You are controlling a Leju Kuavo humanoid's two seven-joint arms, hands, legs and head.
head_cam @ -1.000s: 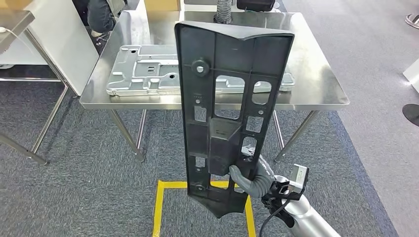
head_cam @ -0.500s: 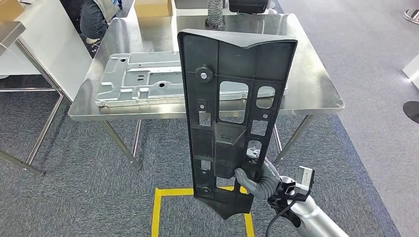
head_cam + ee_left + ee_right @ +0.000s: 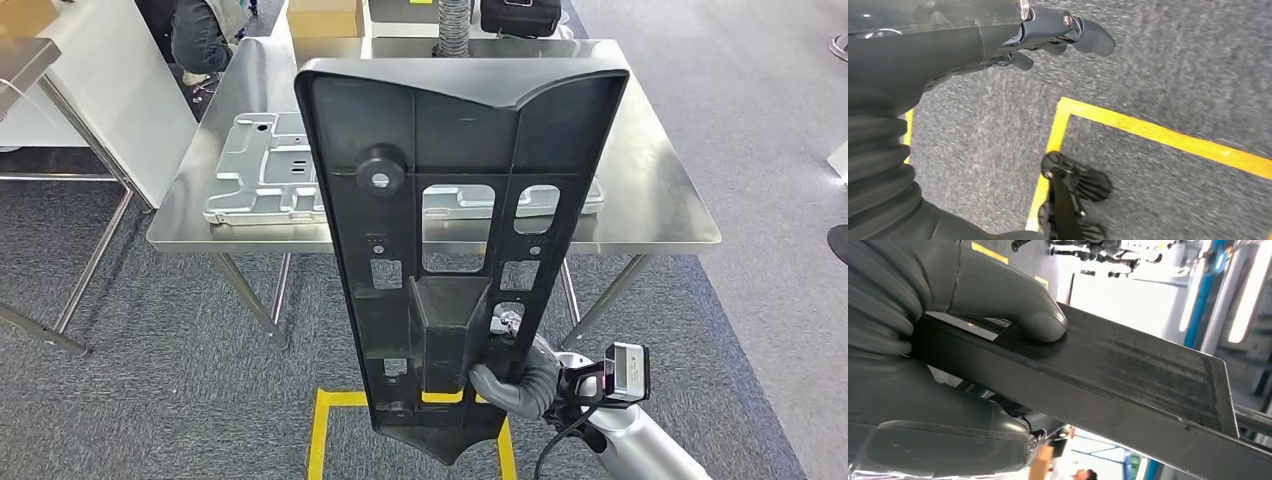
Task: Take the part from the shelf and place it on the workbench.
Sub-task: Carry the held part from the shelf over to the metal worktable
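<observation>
Now nearer the camera and larger than a second ago: black part (image 3: pixel 455 240), upright, rising above right hand (image 3: pixel 515 380), fingers (image 3: pixel 1013 305) clamped on its lower edge. Beyond, desk (image 3: pixel 650 190). Left hand (image 3: pixel 1048 35) empty, fingers loosely curled.

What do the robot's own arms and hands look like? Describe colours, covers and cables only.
The right arm is silver metal, with a black cable looping beside its wrist and a small grey camera block with a white label. The right hand has a grey ribbed cover and thick grey thumb. The left hand shows the same ribbed cover, dark fingers and a clear shell.
</observation>
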